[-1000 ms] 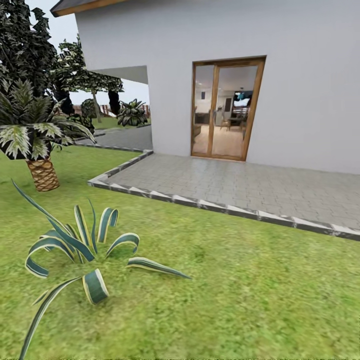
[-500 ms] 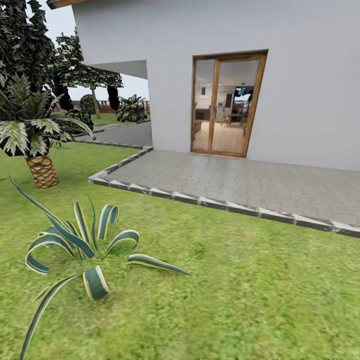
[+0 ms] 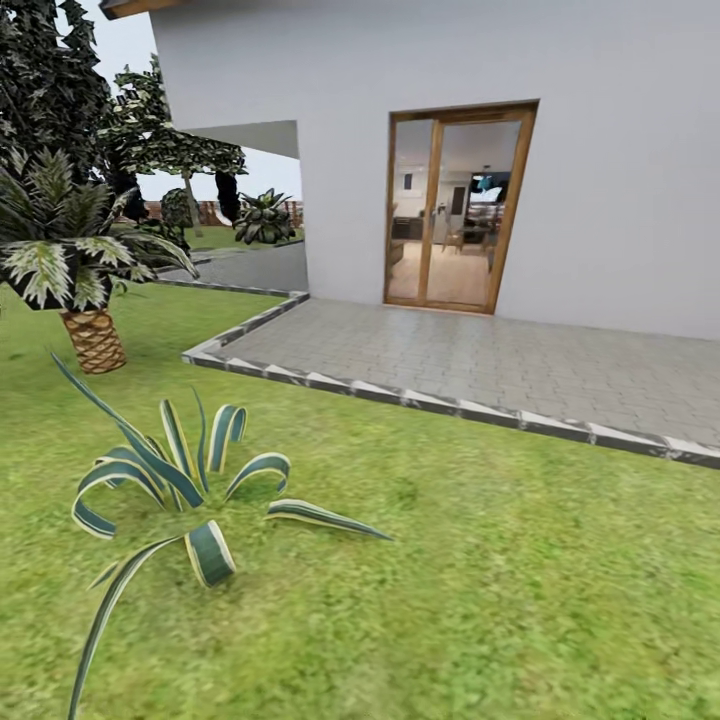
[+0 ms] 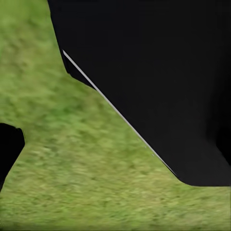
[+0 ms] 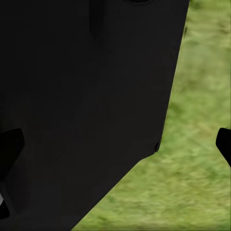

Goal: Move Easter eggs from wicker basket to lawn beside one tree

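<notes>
The lawn (image 3: 500, 580) spreads across the lower head view as short green grass. The Easter eggs and the wicker basket are out of view; trees stand at the left. In the right wrist view my right gripper (image 5: 116, 143) looks down at grass past my dark body; its two dark fingertips (image 5: 224, 143) sit far apart at the picture's edges, open with nothing between them. In the left wrist view my left gripper (image 4: 115, 149) hangs over grass. One dark fingertip (image 4: 7, 150) shows at the edge, and nothing lies between the fingers.
A striped agave-like plant (image 3: 170, 490) grows on the grass at the near left. A short palm (image 3: 85, 290) stands behind it, with dark narrow trees (image 3: 50, 90) beyond. A paved patio (image 3: 480, 365) with a raised kerb fronts the white house (image 3: 420, 70) and its glass door (image 3: 455, 210).
The whole head view has shifted: plants, patio and door sit slightly further right than a second ago, so the camera has moved. Nothing in the garden has moved on its own.
</notes>
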Controlling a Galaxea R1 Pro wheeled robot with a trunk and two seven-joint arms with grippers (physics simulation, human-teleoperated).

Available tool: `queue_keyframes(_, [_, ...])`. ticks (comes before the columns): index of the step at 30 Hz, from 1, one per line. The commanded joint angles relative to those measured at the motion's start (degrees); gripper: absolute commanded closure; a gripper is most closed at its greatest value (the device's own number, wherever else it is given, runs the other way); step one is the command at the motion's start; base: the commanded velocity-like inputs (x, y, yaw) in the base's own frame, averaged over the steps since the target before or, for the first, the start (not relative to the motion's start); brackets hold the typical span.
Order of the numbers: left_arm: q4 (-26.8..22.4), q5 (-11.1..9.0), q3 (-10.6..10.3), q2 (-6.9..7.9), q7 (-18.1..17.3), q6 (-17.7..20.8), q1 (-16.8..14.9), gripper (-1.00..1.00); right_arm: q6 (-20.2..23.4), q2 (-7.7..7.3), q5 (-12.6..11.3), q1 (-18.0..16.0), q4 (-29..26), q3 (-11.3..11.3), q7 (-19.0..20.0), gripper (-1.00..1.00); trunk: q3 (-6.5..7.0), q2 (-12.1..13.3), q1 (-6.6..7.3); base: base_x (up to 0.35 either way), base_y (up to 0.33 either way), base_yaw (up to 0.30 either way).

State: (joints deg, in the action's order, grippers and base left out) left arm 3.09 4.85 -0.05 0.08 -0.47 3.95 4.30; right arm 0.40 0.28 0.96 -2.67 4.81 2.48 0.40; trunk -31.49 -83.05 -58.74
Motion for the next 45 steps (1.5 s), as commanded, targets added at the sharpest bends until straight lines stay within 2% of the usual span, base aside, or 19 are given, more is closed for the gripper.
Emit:
queue_keyframes(1, [-0.09, 0.51, 0.04, 0.01, -0.01, 0.18, 0.00, -1.00, 0.04, 0.00, 0.10, -0.07, 0.11, 0.24, 0.04, -1.00, -0.04, -0.02, 0.02, -0.146, 0.291, 0.000])
queue_keyframes(10, [-0.32, 0.51, 0.05, 0.01, 0.22, 0.06, 0.00, -1.00, 0.04, 0.06, 0.10, -0.10, 0.12, 0.24, 0.04, -1.00, -0.04, -0.02, 0.02, -0.043, 0.096, 0.000])
queue_keyframes(27, [-0.37, 0.60, 0.05, 0.18, 0.11, 0.09, 0.00, -1.00, 0.04, 0.07, 0.10, -0.09, 0.20, 0.27, 0.04, -1.00, -0.04, -0.02, 0.02, 0.206, 0.211, 0.000])
queue_keyframes(45, [-0.37, 0.52, -0.03, 0.18, 0.30, 0.00, 0.00, -1.00, -0.05, 0.07, 0.10, -0.06, 0.20, 0.24, 0.04, -1.00, -0.04, -0.02, 0.02, 0.013, 0.015, -0.086])
